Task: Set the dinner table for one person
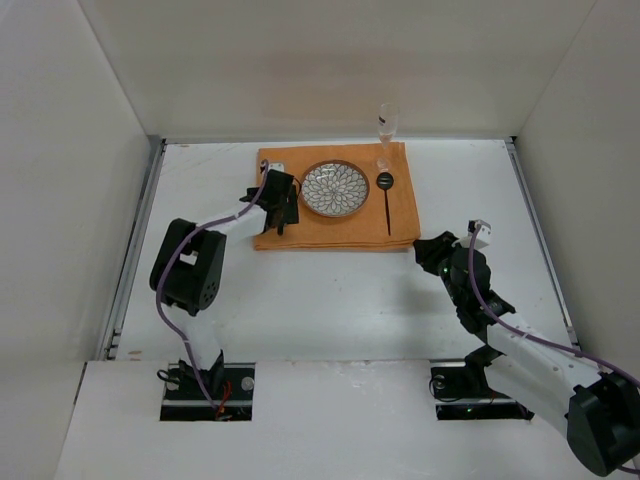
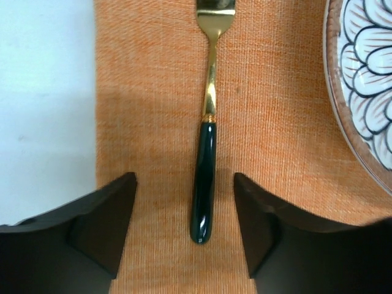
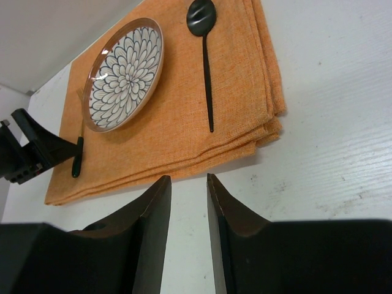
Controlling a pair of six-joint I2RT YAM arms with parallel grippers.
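Note:
The white dinner table carries an orange placemat. On the mat lie a flower-patterned plate and, to its right, a black spoon. My left gripper hovers over the mat's left part, open. In the left wrist view a fork with a gold head and a dark handle lies flat on the mat between the spread fingers of that gripper, touching neither. My right gripper is raised over bare table just off the mat's near right corner, empty, its fingers a narrow gap apart.
A clear glass stands on the mat's far right part, behind the spoon. White walls enclose the table on the left, back and right. The plate's rim is close to the right of the fork.

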